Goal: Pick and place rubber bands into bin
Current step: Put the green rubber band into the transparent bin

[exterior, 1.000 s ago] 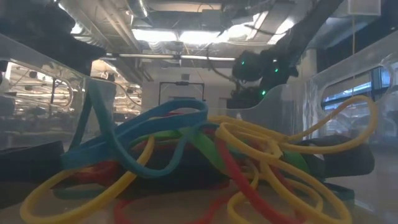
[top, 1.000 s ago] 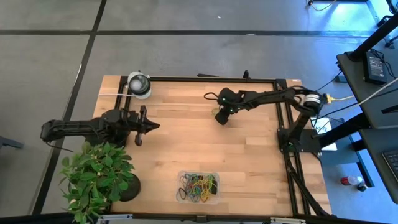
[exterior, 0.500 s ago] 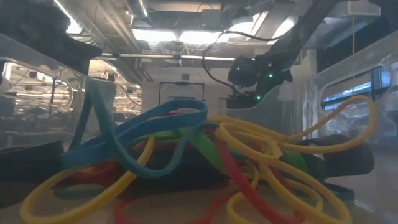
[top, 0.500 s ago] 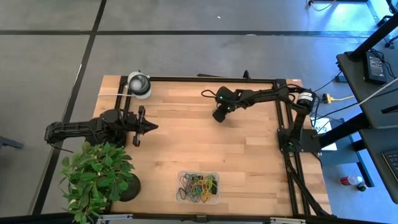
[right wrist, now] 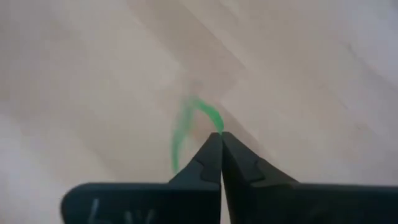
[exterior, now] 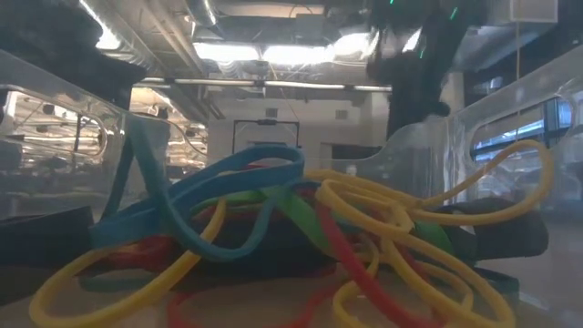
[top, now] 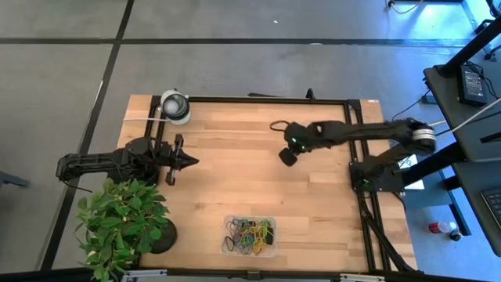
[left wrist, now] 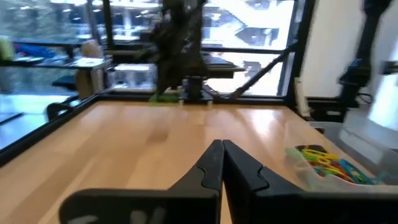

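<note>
Right hand [right wrist: 221, 135], over the worktop's [top: 235, 180] far half, pinched on a green rubber band [right wrist: 186, 130] by its tip: thin grip, may slip before the bin [top: 228, 245].

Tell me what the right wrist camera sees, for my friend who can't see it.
The right gripper is shut on a green rubber band, pinched at its tips. Under it is the blurry wooden table.

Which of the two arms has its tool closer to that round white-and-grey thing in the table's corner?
Left. The left tool sits just below the round object; the right tool is much farther off, mid-table.
</note>
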You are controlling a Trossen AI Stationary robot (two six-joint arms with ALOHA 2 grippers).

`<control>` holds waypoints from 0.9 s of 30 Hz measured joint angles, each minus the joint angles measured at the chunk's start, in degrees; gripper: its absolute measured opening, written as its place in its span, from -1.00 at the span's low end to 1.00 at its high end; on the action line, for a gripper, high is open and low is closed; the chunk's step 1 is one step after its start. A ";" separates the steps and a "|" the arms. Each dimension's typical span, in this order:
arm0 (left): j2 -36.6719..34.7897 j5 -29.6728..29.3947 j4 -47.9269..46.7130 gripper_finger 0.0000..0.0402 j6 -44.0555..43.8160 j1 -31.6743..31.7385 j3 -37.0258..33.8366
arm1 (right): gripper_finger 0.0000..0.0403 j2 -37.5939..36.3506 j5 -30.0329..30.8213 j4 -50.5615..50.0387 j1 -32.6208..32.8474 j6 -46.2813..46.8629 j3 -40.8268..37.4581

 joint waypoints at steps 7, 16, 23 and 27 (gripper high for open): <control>0.00 -2.12 -0.38 -0.99 -1.09 -0.54 0.00 | -0.99 -2.21 6.51 -0.31 13.73 12.81 5.81; 0.00 -2.74 -0.42 -0.99 -2.16 -1.81 0.00 | -1.00 6.07 6.90 -0.26 24.65 18.60 17.73; 0.00 -3.96 -0.66 -0.99 -3.52 -1.88 0.00 | -1.00 14.77 7.14 -0.44 28.64 18.91 25.75; 0.00 -3.96 -0.69 -0.99 -4.28 -1.88 0.00 | -1.00 17.91 7.09 -0.45 30.08 20.65 27.94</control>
